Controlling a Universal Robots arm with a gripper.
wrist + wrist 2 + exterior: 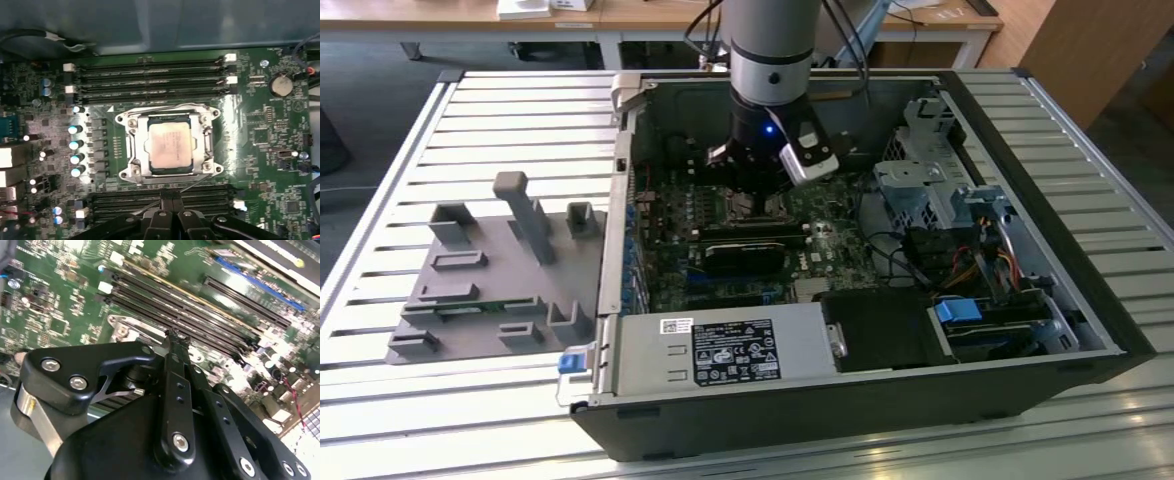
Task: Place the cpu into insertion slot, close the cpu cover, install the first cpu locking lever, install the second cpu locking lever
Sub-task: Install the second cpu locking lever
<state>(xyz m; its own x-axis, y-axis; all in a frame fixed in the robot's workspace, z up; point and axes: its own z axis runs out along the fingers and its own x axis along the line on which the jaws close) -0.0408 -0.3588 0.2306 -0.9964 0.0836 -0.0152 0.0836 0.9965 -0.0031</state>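
**Cpu seated, cover down, levers in hand**

In the first wrist view the cpu lies in its socket with the cpu cover closed around it. The gripper hovers just beside the socket, fingers pressed together (empty). Judged stage: locking levers, calling for a precise press on thin wire

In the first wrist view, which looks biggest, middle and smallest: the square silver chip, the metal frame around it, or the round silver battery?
1. The thin silvery metal cpu cover, framing the socket, looks largest.
2. The flat square silvery-grey cpu inside its window comes next.
3. The round silver coin battery looks smallest.
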